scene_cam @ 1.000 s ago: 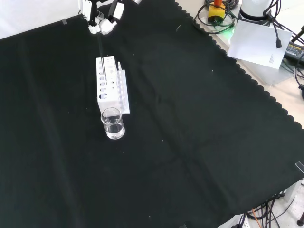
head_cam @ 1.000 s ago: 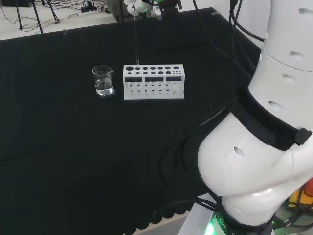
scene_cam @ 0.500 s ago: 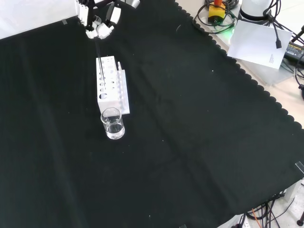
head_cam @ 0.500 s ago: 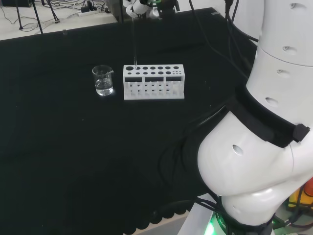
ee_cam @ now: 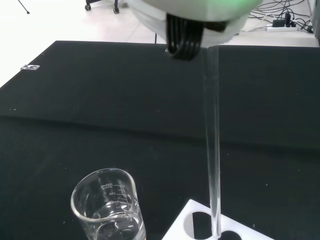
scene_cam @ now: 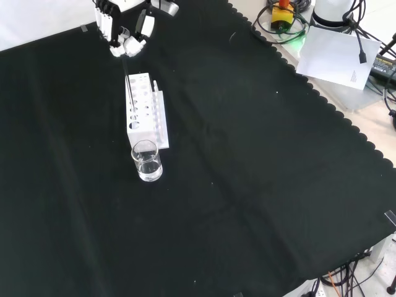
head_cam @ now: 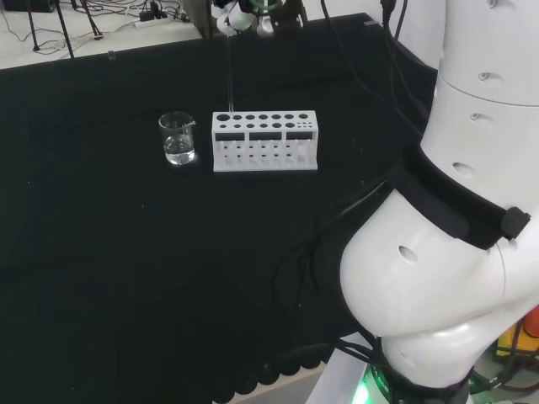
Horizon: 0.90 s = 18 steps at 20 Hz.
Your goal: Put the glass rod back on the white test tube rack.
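One glass rod (ee_cam: pixel 212 150) hangs upright from the hand (scene_cam: pixel 124 28), whose fingers pinch its top end at the upper left of the front view. Compared with a second ago, the hand sits slightly further left and lower in that view, and the rod's tip has shifted to the rack's end hole nearest the beaker. Near the white test tube rack (head_cam: pixel 264 141), the beaker (head_cam: pixel 178 139) holds a little clear liquid on the counter (scene_cam: pixel 247 173).

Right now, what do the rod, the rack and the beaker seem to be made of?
Rod: clear glass, apparently; the cloth shows through it.
Rack: matte white, probably plastic; opaque, with neat round holes.
Beaker: clear glass or plastic, glossy, with printed marks.
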Each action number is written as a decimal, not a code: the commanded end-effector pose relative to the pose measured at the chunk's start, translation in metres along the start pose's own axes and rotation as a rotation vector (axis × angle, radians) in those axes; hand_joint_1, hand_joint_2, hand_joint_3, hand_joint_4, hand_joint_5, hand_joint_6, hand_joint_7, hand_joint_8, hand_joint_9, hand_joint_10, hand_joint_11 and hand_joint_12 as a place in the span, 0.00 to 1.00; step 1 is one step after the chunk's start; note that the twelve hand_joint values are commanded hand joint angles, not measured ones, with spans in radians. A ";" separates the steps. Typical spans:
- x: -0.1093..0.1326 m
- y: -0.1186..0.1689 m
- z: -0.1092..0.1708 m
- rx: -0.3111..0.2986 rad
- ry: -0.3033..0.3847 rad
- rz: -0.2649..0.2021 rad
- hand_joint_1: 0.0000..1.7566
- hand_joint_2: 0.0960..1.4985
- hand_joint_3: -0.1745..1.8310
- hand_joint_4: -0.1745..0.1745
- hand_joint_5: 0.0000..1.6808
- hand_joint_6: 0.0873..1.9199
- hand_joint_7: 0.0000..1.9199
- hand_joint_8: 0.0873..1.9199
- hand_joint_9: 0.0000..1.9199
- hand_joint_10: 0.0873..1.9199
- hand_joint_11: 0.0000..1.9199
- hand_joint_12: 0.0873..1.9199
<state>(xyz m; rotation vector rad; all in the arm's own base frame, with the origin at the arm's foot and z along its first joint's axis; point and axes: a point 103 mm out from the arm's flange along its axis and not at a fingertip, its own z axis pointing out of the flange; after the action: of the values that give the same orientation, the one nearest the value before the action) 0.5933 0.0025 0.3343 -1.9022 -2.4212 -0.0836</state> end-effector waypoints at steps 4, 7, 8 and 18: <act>-0.003 -0.005 -0.010 -0.013 -0.006 0.011 0.75 0.47 0.36 0.00 0.72 0.20 0.65 0.47 0.86 0.38 0.72 0.53; -0.004 -0.006 -0.009 -0.010 -0.007 0.012 0.75 0.47 0.36 0.00 0.72 0.20 0.65 0.47 0.86 0.38 0.72 0.53; -0.003 -0.006 -0.009 -0.008 -0.007 0.011 0.75 0.47 0.36 0.00 0.72 0.20 0.65 0.47 0.86 0.38 0.72 0.53; 0.002 -0.020 -0.015 -0.010 -0.012 0.011 0.75 0.47 0.36 0.00 0.72 0.20 0.65 0.47 0.86 0.38 0.71 0.53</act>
<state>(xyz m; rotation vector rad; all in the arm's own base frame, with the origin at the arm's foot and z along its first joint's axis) 0.5798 -0.0018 0.3461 -1.9243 -2.4202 -0.0808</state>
